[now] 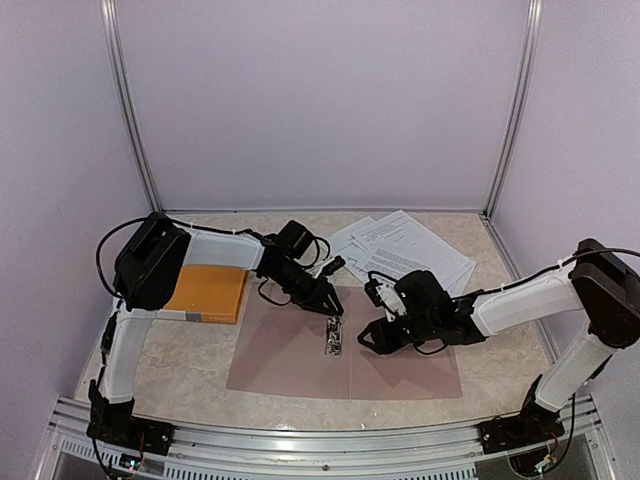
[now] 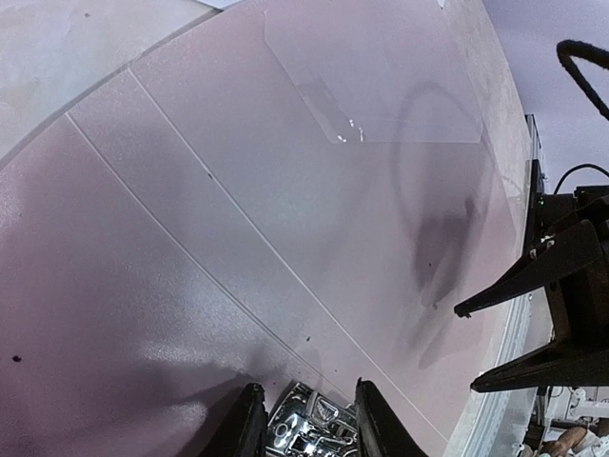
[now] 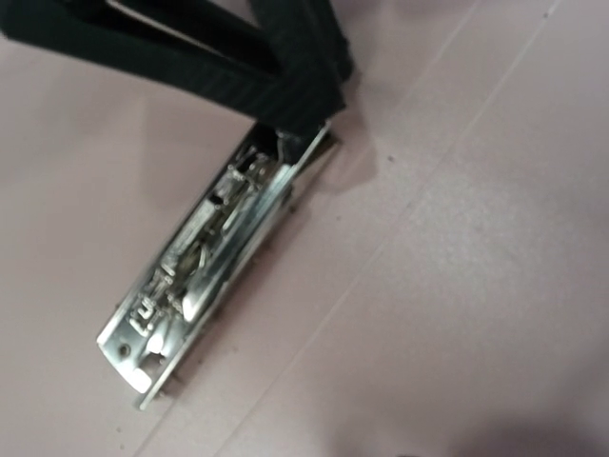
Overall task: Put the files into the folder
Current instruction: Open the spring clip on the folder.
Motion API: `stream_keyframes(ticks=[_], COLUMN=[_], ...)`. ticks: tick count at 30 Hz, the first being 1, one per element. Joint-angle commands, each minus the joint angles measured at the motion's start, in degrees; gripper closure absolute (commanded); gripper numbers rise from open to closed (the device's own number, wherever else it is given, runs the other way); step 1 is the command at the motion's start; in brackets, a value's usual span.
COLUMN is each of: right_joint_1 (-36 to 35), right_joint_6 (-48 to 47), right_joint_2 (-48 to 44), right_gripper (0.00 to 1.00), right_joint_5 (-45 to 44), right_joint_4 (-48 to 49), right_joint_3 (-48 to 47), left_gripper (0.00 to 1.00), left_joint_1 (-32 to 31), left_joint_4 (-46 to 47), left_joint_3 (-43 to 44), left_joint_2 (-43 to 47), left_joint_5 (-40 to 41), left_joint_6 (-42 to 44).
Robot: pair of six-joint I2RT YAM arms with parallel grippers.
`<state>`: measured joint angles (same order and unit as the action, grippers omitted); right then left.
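The folder (image 1: 290,368) lies open and flat, mauve, with a shiny metal clip (image 1: 334,336) on its spine. My left gripper (image 1: 331,303) is down at the clip's far end. Its fingers (image 2: 249,427) straddle the clip (image 2: 310,430) closely, with a thin gap still showing. In the right wrist view those fingers (image 3: 238,71) meet the upper end of the clip (image 3: 195,281). My right gripper (image 1: 369,340) hovers open and empty over the folder's right half, beside the clip; it shows as the right gripper (image 2: 467,349) in the left wrist view. The files (image 1: 412,246) lie fanned at the back right.
An orange book or pad (image 1: 207,292) lies at the left under my left arm. A clear plastic pocket (image 2: 381,76) sits on the folder's inner cover. White walls with metal posts (image 1: 505,110) close in the back and sides.
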<state>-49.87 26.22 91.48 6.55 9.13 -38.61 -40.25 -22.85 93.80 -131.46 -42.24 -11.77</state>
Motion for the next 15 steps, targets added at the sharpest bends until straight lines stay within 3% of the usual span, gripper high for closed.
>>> stream_keyframes(ticks=[1, 15], right_joint_1=[-0.43, -0.41], right_joint_6=[0.26, 0.74], right_joint_2=[-0.59, -0.26], right_gripper=[0.61, 0.61], right_joint_5=[-0.81, -0.63], right_joint_4=[-0.15, -0.42], right_joint_3=[0.42, 0.55], left_gripper=[0.71, 0.79], left_joint_1=[0.08, 0.08], left_joint_4=[-1.38, -1.66], left_joint_3=[2.37, 3.03], left_joint_2=[-1.97, -3.22], left_joint_5=[-1.56, -1.81], left_joint_6=[-0.16, -0.89])
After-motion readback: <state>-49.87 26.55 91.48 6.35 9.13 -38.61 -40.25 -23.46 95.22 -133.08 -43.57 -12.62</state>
